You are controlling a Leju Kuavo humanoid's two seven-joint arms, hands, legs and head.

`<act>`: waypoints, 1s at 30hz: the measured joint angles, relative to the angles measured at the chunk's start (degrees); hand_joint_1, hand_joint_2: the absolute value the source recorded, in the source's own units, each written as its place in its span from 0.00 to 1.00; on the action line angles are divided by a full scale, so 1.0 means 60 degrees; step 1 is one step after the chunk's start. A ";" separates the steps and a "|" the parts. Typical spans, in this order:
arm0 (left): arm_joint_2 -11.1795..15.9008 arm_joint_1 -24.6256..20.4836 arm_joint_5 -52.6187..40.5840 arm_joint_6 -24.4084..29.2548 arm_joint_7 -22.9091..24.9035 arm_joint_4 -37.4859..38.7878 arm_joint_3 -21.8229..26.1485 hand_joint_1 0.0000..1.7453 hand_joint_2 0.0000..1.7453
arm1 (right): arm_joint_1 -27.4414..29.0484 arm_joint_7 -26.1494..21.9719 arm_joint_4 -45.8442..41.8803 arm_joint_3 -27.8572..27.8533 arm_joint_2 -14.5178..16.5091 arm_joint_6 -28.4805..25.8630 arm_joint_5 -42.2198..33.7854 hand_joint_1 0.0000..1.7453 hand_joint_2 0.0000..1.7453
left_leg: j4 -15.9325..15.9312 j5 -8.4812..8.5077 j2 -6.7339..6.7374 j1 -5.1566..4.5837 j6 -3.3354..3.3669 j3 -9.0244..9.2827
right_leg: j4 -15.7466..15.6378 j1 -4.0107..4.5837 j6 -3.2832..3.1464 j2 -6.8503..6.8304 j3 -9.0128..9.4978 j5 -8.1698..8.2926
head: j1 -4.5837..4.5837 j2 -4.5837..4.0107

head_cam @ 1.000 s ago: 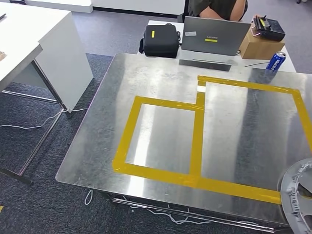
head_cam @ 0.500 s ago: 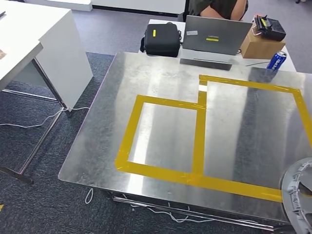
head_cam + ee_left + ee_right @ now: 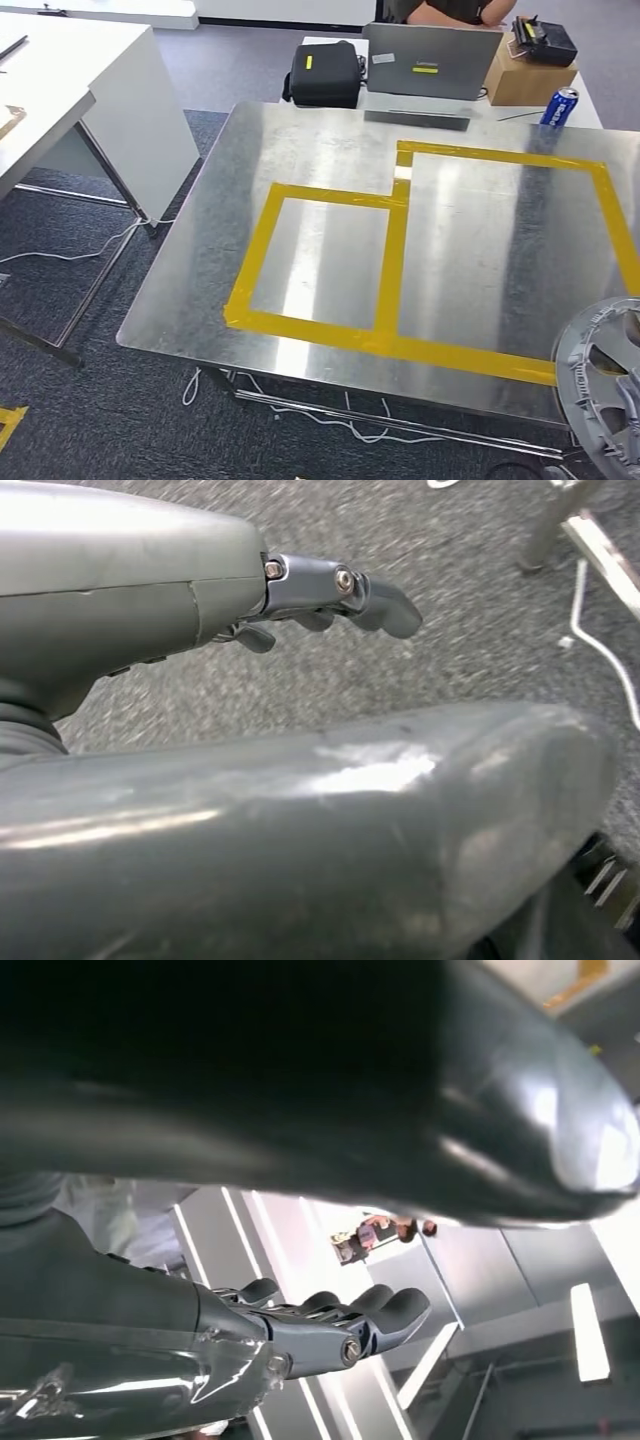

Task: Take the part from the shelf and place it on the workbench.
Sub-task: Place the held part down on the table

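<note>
1. Right wrist view: the right hand (image 3: 302, 1335) has its fingers lying straight and side by side, with the thick thumb arching well apart from them. Nothing shows in the gap, so I cannot tell whether it has a hold on anything.
2. The left hand (image 3: 317, 590) hangs over the carpet with its fingers stretched out, holding nothing. It is in no position to steady a load.
3. The part (image 3: 600, 385), a grey spoked ring, sits at the robot's right, over the near right corner of the desk (image 3: 468, 240). Whether it rests on the metal or hangs above it is unclear.
4. Main risk, as I judge it: the ring overlaps the desk edge. Let go there, it could tip off onto the carpet.
5. With the hold unseen, a loose carry could let the ring swing or slip as the arm reaches forward.
6. The sheet metal looks slick. A ring set down tilted might slide or roll, ending up across the yellow tape (image 3: 392, 260) instead of inside a marked box.
7. Cables (image 3: 332, 415) trail under the near edge, so a step closer could snag a foot.
8. The can (image 3: 559, 106) at the far side stands well apart and looks safe.
</note>
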 joint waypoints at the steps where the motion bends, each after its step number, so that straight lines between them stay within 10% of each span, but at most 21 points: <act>1: -0.0006 -0.0007 -0.0009 0.0001 0.0000 0.0000 0.0043 0.00 0.00 | 0.0026 0.0458 0.0266 0.0642 -0.0136 -0.0645 -0.0054 0.00 0.00 | 0.0406 -0.0113 0.0011 0.0032 -0.0049 -0.0082 | 0.0003 -0.0003 0.0012 -0.0091 -0.0117 0.0082 | -0.0005 0.0000; 3: -0.0015 -0.0016 -0.0027 0.0001 0.0000 0.0000 0.0123 0.00 0.00 | 0.0040 0.1283 0.0733 0.1819 -0.0554 -0.1610 -0.0220 0.00 0.00 | 0.0223 0.0261 0.0077 0.0095 -0.0140 0.0278 | 0.0010 -0.0025 0.0074 -0.0295 -0.0315 0.0230 | -0.0012 0.0000; 5: -0.0045 -0.0045 -0.0047 0.0000 0.0000 0.0000 0.0175 0.00 0.00 | 0.0060 0.1828 0.1012 0.2755 -0.1022 -0.2089 -0.0354 0.00 0.00 | -0.1082 0.0765 0.0482 0.0171 -0.0256 0.1276 | 0.0044 -0.0024 0.0180 -0.0500 -0.0447 0.0353 | -0.0034 0.0000; 8: -0.0091 -0.0148 -0.0064 0.0000 0.0000 -0.0003 0.0231 0.00 0.00 | 0.0115 0.2231 0.1182 0.3687 -0.1574 -0.2318 -0.0434 0.00 0.00 | -0.2467 0.0786 0.0926 0.0158 -0.0116 0.2144 | 0.0107 0.0014 0.0367 -0.0846 -0.0489 0.0509 | -0.0070 0.0000; 11: -0.0102 -0.0091 -0.0064 0.0001 0.0001 -0.0004 0.0298 0.00 0.00 | 0.0129 0.2363 0.1308 0.4286 -0.1986 -0.2345 -0.0536 0.00 0.00 | -0.2485 0.0934 0.0605 0.0126 0.0225 0.1924 | 0.0154 -0.0063 0.0550 -0.0913 -0.0493 0.0466 | -0.0040 0.0000; 16: -0.0098 -0.0114 -0.0152 0.0048 0.0003 -0.0004 0.0379 0.00 0.00 | -0.0229 0.2053 0.2272 0.4711 -0.2159 -0.2192 -0.2269 0.00 0.00 | -0.2472 0.1492 0.0049 0.0051 0.0482 0.1264 | 0.2504 -0.0006 0.0550 0.0186 -0.1035 -0.1463 | -0.0020 0.0000; 18: -0.0122 -0.0097 -0.0225 0.0105 0.0001 -0.0004 0.0388 0.00 0.00 | -0.0793 0.1114 0.3741 0.4671 -0.1966 -0.1802 -0.3877 0.00 0.00 | -0.2449 0.1710 -0.0199 -0.0015 0.0493 0.0997 | 0.2575 0.0100 0.0397 0.0274 -0.0712 -0.1273 | -0.0024 0.0000; 22: -0.0212 -0.0051 -0.0388 0.0263 0.0000 -0.0005 0.0417 0.00 0.00 | -0.1981 -0.1076 0.7034 0.3738 -0.1200 -0.0636 -0.6533 0.00 0.00 | -0.2413 0.2106 -0.0700 -0.0087 0.0430 0.0632 | 0.0165 0.0225 -0.0023 0.1002 0.0962 -0.0705 | -0.0033 0.0000; 25: -0.0216 0.0066 -0.0485 0.0358 0.0035 -0.0006 0.0440 0.00 0.00 | -0.2837 -0.1526 0.8976 0.2739 -0.0746 -0.1027 -0.6430 0.00 0.00 | -0.2420 0.2373 -0.0986 -0.0040 0.0253 0.0437 | -0.0308 0.0249 -0.0070 0.0929 0.1041 -0.0704 | -0.0028 0.0000; 27: -0.0185 0.0237 -0.0498 0.0377 0.0119 -0.0005 0.0436 0.00 0.00 | -0.3181 -0.1536 0.9941 0.2328 -0.0546 -0.1697 -0.5932 0.00 0.00 | -0.2133 0.2003 -0.0712 -0.0020 0.0147 0.0248 | -0.0352 0.0219 -0.0154 0.0668 0.0902 -0.0507 | -0.0061 0.0000; 30: -0.0130 0.0346 -0.0501 0.0377 0.0201 -0.0005 0.0431 0.00 0.00 | -0.3473 -0.1549 1.0958 0.2125 -0.0341 -0.2188 -0.5560 0.00 0.00 | -0.0489 0.0566 -0.0060 0.0056 -0.0070 -0.0292 | -0.0362 0.0195 -0.0202 0.0219 0.0572 -0.0216 | -0.0152 0.0000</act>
